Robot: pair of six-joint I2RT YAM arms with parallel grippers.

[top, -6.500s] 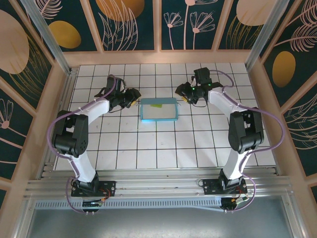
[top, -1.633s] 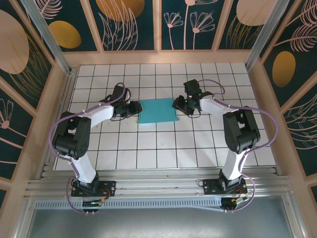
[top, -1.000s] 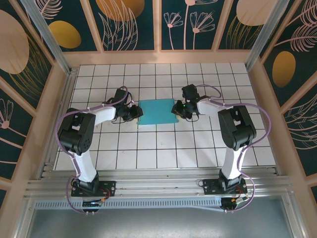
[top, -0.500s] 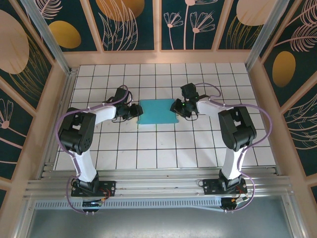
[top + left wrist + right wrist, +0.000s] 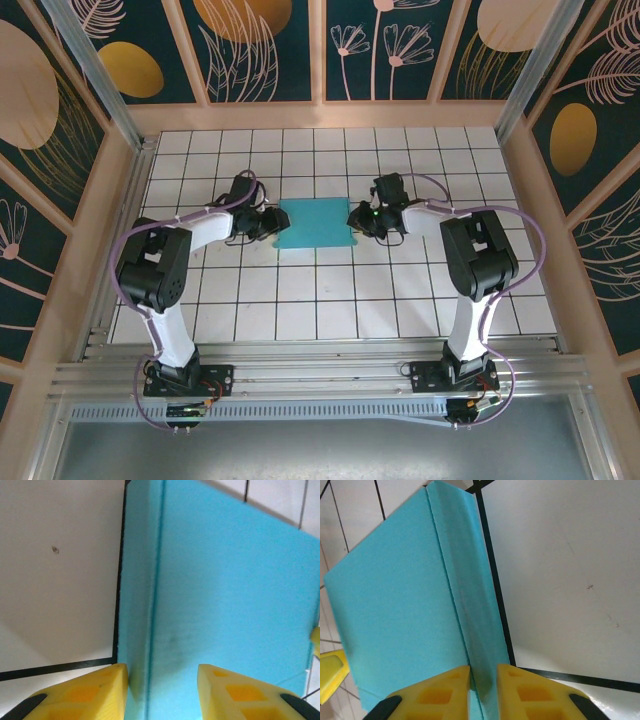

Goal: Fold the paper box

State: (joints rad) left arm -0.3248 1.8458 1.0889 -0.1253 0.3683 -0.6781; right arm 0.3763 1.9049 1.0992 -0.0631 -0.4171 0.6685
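The paper box sits teal side up in the middle of the tiled table, between the 2 arms. The left claw is at its left short edge and the right claw at its right short edge.

Handling-wise, I'd guess it's super light thin card. It looks stiff enough across the flat panels, but it'll want to hinge at every crease, and it probably skates around on those smooth tiles if only 1 side pushes. Squeeze too hard and it'll likely dent. The best places to grab look like the narrow end flaps right by the crease, 1 claw per end so it can't slide.

From the left wrist cam, that claw is only partly open. The end flap lies just beside 1 yellow finger, so it isn't pinching anything. On the right wrist cam the fingers are nearly together, with the raised end flap between them, but that one isn't clamped on the card yet.

The hard part is that the fingertips are cut off at the bottom of both wrist views. From above, the claws cover both short edges, so I can't tell if the flaps are tucked.
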